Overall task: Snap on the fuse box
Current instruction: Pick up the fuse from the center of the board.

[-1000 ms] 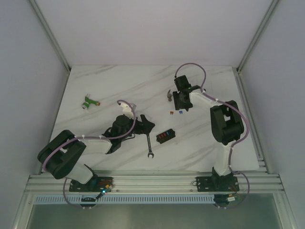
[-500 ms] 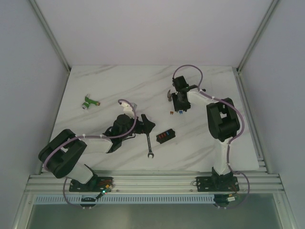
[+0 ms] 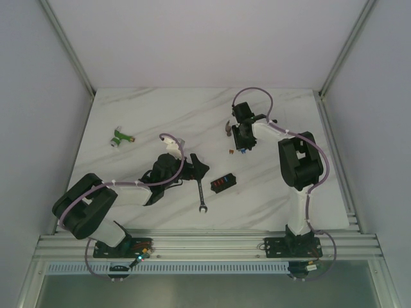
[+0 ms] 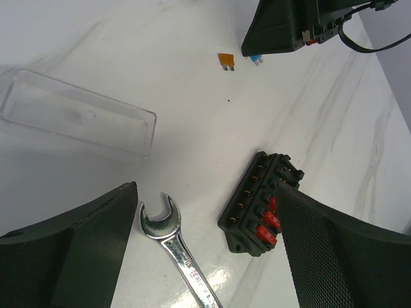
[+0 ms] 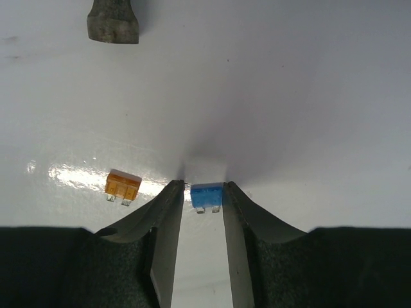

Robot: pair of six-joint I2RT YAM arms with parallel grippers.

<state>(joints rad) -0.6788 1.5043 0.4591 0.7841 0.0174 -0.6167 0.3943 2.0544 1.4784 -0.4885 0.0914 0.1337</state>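
**A:** So, where is the fuse box [image 4: 257,205] right now?

**B:** Flat on the tabletop [image 4: 192,109], uncovered, with red fuses showing at its near end. It lies just beside the right finger of the left pincer [image 4: 207,186]. That pincer is spread wide and holds nothing. The clear cover [image 4: 77,122] lies apart to the left, and the open-end wrench [image 4: 180,250] is between the two.

**A:** And the other arm?

**B:** It is well away from the box. The right pincer [image 5: 203,187] is down at the tabletop with a finger standing close on either side of a loose blue fuse [image 5: 207,196]. From the wrist view I cannot tell whether it is truly pinching the fuse or only bracketing it.

**A:** What could go wrong?

**B:** The fuse is small and smooth. If only the very tips catch it, I think it could squirt out or twist, and then its blades would not line up with a slot. The orange fuse [image 5: 122,186] lies near the left finger, so a crooked lift could nudge it.

**A:** And the cover?

**B:** Nothing pins the box, so pressing down on it may make it skate or tip. A fuse that is not seated fully would probably keep the cover from snapping home. The wrench head also lies close to the box, so a careless reach could shove one into the other.
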